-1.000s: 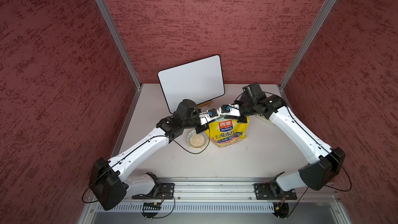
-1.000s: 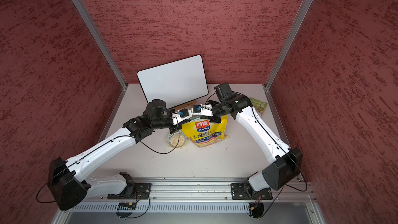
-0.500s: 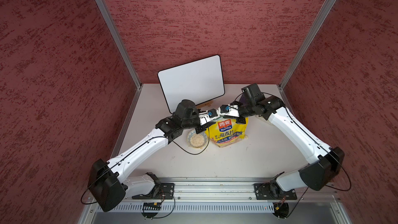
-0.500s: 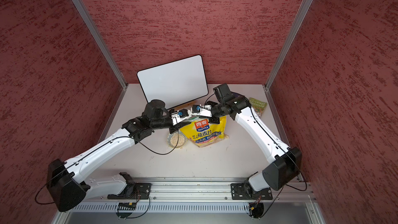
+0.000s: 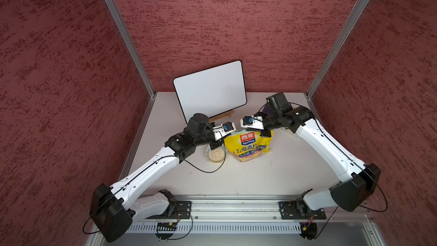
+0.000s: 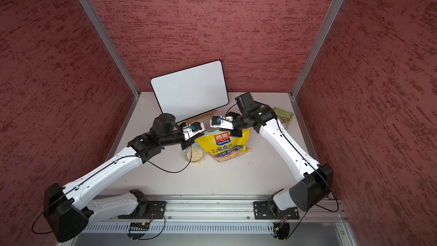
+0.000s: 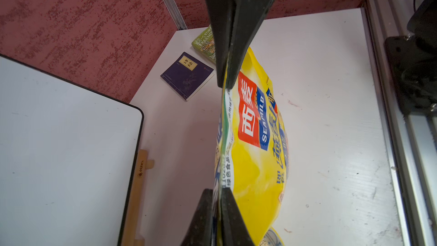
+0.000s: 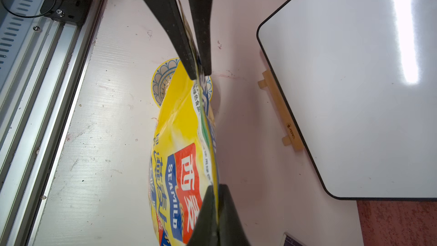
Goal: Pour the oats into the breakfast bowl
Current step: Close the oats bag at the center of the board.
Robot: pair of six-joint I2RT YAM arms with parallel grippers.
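Just right of the breakfast bowl, near the table's middle, the yellow oat bag stood upright, its base on the surface. Pale oats already lay in the bowl, filling much of it (whether bag and bowl touched I could not tell). Both grippers were clamped on the bag's green-white top edge. The left gripper pinched the left corner and the right gripper pinched nearer the middle, so the 2 held the edge stretched flat between them. Whether its mouth was open I could not tell.

Judged from this, pouring looked largely done, and the step in hand was handling the bag by its top. Doing it well would mean moving both grippers together so the film neither tore nor sagged. It would also mean keeping the left corner no lower than the right unless more oats were wanted, and releasing only once the bag stood steady, clear of the bowl.
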